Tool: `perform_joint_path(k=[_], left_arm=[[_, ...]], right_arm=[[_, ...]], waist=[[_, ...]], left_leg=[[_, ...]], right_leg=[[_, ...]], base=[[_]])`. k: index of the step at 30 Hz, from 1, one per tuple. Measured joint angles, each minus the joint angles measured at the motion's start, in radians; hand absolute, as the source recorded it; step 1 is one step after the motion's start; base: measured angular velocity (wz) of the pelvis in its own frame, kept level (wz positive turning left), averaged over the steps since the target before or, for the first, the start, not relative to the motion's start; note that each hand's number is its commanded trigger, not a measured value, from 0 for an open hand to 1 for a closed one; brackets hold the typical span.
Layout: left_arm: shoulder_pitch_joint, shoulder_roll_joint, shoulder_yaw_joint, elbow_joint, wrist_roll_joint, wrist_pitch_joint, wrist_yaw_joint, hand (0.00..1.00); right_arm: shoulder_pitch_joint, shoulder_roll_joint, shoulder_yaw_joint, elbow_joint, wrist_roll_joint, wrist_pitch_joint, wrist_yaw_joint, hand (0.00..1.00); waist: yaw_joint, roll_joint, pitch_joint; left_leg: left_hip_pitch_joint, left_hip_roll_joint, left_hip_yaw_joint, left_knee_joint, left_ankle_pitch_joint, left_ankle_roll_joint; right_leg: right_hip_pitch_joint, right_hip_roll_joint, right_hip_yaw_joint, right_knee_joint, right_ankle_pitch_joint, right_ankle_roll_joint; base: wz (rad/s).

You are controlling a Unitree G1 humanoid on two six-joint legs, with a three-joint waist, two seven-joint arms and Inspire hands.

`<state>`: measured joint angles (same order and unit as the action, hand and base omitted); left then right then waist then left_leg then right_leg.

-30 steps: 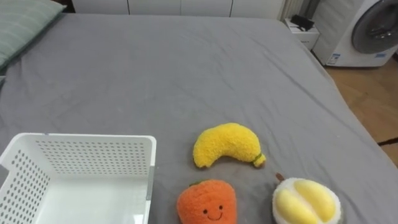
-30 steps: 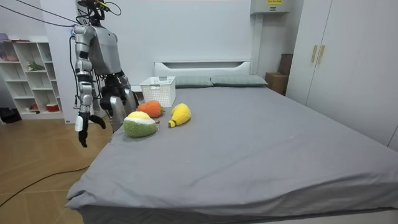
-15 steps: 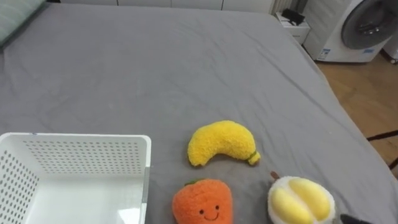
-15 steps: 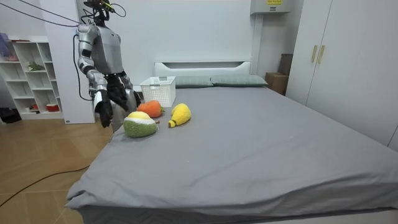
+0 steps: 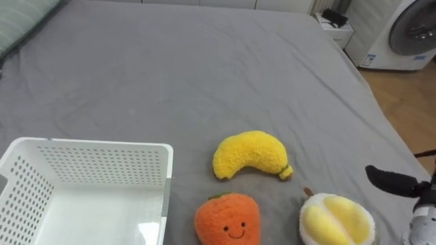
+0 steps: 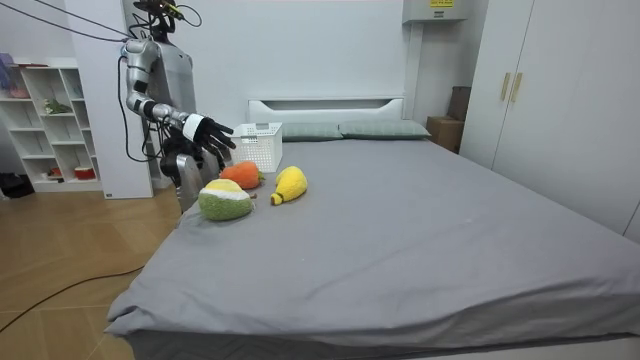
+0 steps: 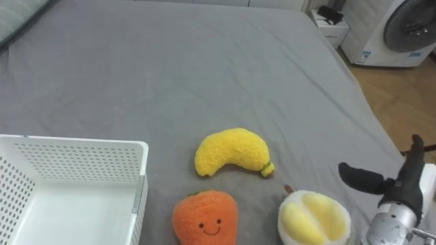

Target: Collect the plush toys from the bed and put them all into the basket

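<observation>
On the grey bed (image 5: 204, 75), near its closer edge, three plush toys lie in a loose cluster: a yellow banana (image 5: 251, 154), curved and lying on its side; an orange fruit with a smiling face (image 5: 227, 221) just in front of it; and a round durian (image 5: 336, 219) to the right, green outside with yellow segments facing up. None of them is in either hand, and none has gone into the white basket (image 5: 102, 158), a slotted plastic bin standing empty on the bed just left of the orange fruit. All three toys look light, soft and squashy, with a fuzzy pile that should not slip and nothing that could break. A wrap round the fattest part would likely hold best, across the durian's middle or the banana's thick curve. The right hand (image 7: 400, 190) hovers just right of the durian, apart from it, with its dark fingers spread, thumb held wide, grasping nothing; the durian looks like the nearest thing for it to take. In the room view the robot stands at the side of the bed at the room view's left, that arm stretched out over the toys. The left hand (image 6: 186, 163) sits low by the body, and I cannot tell its state.
</observation>
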<state>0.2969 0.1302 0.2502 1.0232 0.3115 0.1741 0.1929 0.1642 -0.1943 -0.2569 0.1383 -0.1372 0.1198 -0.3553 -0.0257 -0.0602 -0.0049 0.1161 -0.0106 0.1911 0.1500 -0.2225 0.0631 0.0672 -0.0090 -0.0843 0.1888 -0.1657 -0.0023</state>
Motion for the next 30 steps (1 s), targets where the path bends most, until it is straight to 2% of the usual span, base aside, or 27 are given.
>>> perform_joint_path(k=[5,10,14,17,19,22,30], left_arm=[[0.001,-0.003,0.0,0.001,0.004,-0.009,0.0,0.0],[0.002,-0.004,-0.001,0.004,0.004,0.002,-0.009,0.0],[0.004,-0.004,0.001,-0.004,0.004,0.014,-0.009,0.0],[0.004,-0.004,0.001,-0.011,0.006,0.023,-0.01,0.0],[0.004,-0.001,0.002,-0.014,0.006,0.032,-0.01,0.0],[0.003,0.004,0.001,-0.014,0.006,0.046,-0.014,0.0],[0.004,0.005,0.001,-0.05,0.006,0.056,-0.031,0.0]], right_arm=[[-0.001,0.0,0.009,-0.009,-0.034,-0.013,0.052,0.0],[0.01,0.0,0.072,-0.005,-0.068,-0.006,0.13,0.0],[0.017,0.002,0.104,0.013,-0.1,0.016,0.223,0.0],[0.013,0.002,0.122,0.111,-0.152,0.017,0.295,0.0],[0.015,0.0,0.129,0.204,-0.152,0.05,0.352,0.0],[0.017,-0.001,0.14,0.29,-0.178,0.076,0.417,0.0],[-0.01,-0.016,0.135,0.389,-0.257,0.075,0.48,0.0]], waist=[[0.008,0.005,0.0006],[0.004,0.011,-0.0001],[0.007,0.004,-0.0033],[0.011,-0.007,-0.0058],[0.013,-0.02,-0.005],[0.014,-0.03,-0.0042],[0.012,-0.033,-0.0037]], left_leg=[[-0.001,0.0,0.0,0.0,0.0,0.0],[-0.002,0.0,-0.001,0.0,0.0,0.0],[-0.001,0.0,-0.002,0.0,0.0,0.0],[-0.001,0.0,-0.006,0.002,0.0,0.0],[-0.002,-0.001,-0.014,0.002,0.0,0.0],[-0.001,-0.001,-0.021,0.002,0.0,0.0],[-0.001,-0.001,-0.032,0.017,-0.001,0.001]], right_leg=[[0.0,0.0,-0.001,-0.001,0.0,0.0],[0.0,-0.002,-0.007,-0.001,0.0,0.0],[0.001,-0.002,-0.008,-0.002,0.0,0.0],[0.004,-0.003,-0.013,-0.002,0.0,0.0],[0.009,-0.005,-0.022,-0.003,0.0,0.0],[0.015,-0.006,-0.026,-0.005,0.0,0.0],[0.025,-0.006,-0.03,-0.004,0.001,-0.001]], base=[[0.0],[0.0],[0.0],[0.05],[0.1],[0.07],[0.03]])
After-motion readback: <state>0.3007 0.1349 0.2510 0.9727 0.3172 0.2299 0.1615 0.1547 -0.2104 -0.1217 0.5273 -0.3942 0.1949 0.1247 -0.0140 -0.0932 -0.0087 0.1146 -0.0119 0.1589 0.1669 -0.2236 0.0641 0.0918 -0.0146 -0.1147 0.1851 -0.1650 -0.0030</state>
